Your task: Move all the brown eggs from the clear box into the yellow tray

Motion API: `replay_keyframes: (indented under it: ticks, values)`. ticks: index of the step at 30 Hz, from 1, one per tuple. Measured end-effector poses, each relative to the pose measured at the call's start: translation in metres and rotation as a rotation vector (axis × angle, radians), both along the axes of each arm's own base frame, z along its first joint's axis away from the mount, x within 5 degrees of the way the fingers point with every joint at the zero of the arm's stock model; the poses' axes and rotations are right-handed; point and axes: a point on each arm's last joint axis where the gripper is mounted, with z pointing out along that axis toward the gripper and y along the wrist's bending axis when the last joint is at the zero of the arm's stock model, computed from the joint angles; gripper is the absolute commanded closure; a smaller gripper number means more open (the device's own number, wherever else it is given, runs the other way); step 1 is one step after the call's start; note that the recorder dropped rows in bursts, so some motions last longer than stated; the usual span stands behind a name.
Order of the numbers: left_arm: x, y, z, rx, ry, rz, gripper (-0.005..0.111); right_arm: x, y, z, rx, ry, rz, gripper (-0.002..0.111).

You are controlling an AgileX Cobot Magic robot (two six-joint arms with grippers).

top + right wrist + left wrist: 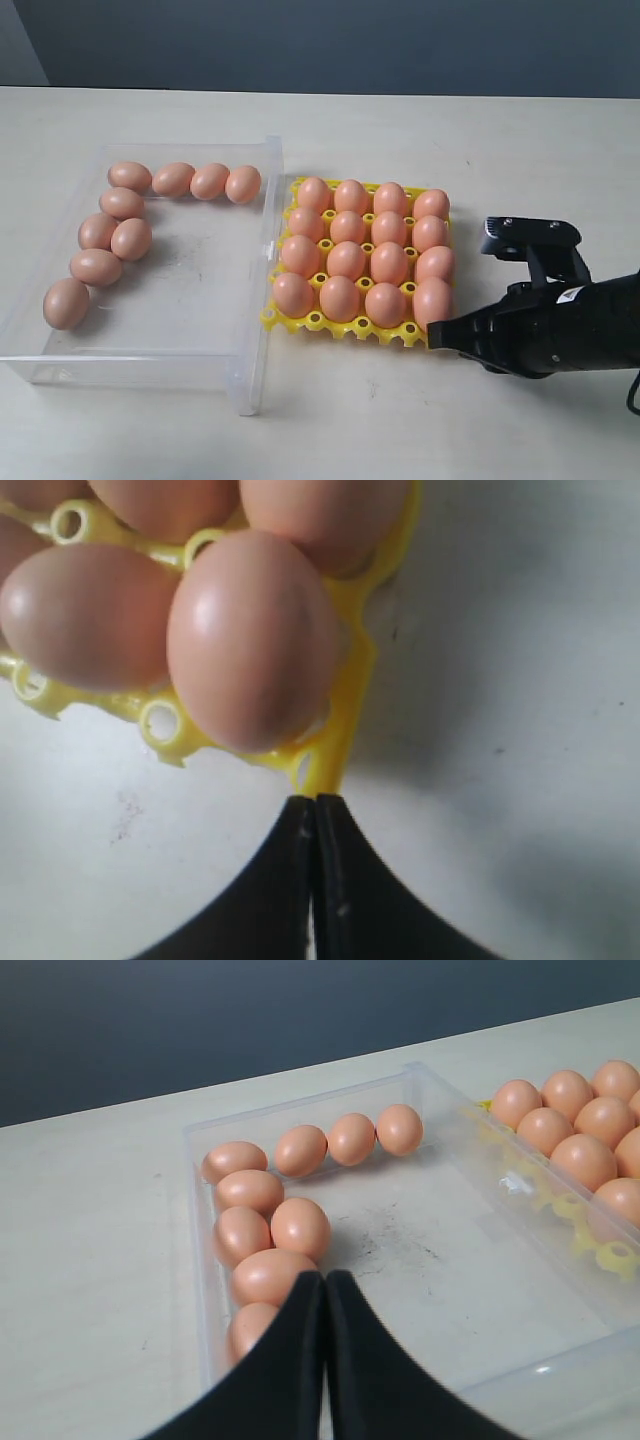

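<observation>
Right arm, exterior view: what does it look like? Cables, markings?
The right arm is glossy black and chunky, with a small white label and a black cable behind. The right gripper has two smooth black fingers tapering to points.

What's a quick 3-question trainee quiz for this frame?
1. How many eggs lie in the box?
2. True or false: the tray has a free cup.
3. The right end effector is: A) open over the box; B) shut at a tray corner; C) holding an egg.

Key: 1) nine; 2) false, all sixteen are filled; 3) B.
</observation>
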Motion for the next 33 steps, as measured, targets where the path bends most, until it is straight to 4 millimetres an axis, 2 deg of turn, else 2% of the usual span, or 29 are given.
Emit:
replay_keyframes:
  ticks: [7,11,19,33]
  values:
    - [0.0,0.0,0.0,0.0,0.0,0.0,0.106,0.004,-0.002,0.001,-0.016,-0.049,-0.008,0.109]
    - [0.0,0.0,0.0,0.0,0.0,0.0,0.106,0.013,-0.005,0.005,-0.041,-0.153,-0.041,0.109]
    - [0.0,0.0,0.0,0.0,0.0,0.0,0.106,0.018,-0.005,-0.006,-0.099,-0.159,-0.014,0.109]
    - [0.0,0.0,0.0,0.0,0.0,0.0,0.106,0.032,0.007,0.007,-0.069,-0.172,0.032,0.109]
